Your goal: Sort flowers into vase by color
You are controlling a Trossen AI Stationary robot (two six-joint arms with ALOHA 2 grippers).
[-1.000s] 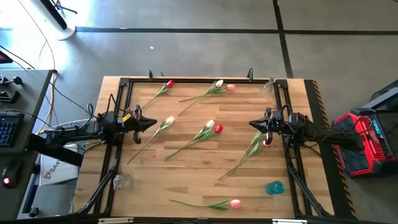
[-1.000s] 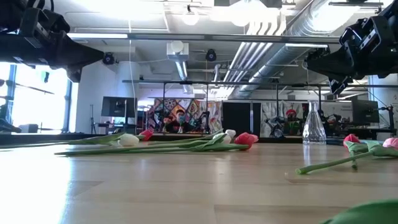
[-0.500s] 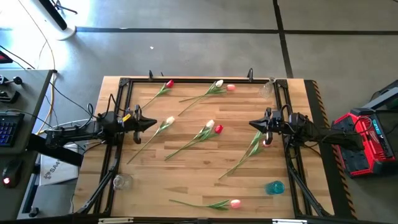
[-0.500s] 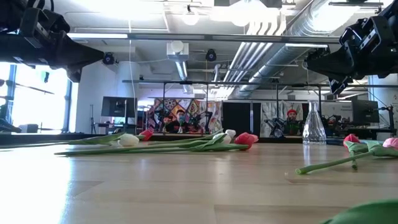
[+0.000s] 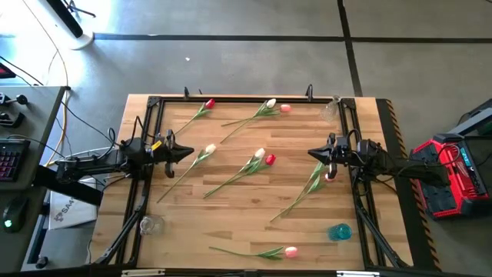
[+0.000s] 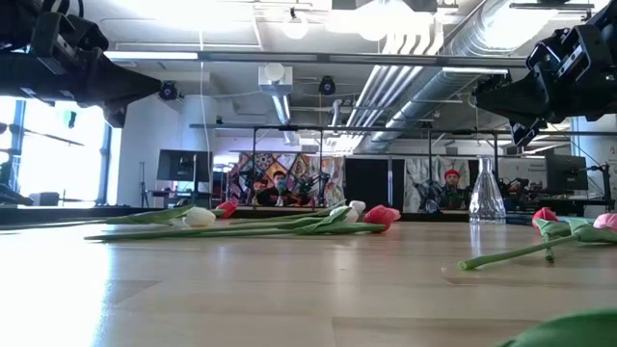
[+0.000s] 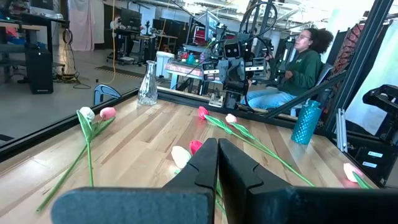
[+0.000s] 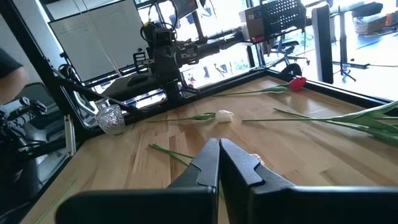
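Waiting above the table [image 5: 231,211], the left gripper [image 5: 187,153] and right gripper [image 5: 313,154] are seen closed and empty. Flowers [image 5: 247,166] lie scattered between them; a stem should be gripped mid-length before any vase [image 5: 331,110] is approached.

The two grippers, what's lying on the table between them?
In the high view, between the left gripper and right gripper lie a cream tulip and a cream-and-red pair on bare wood.
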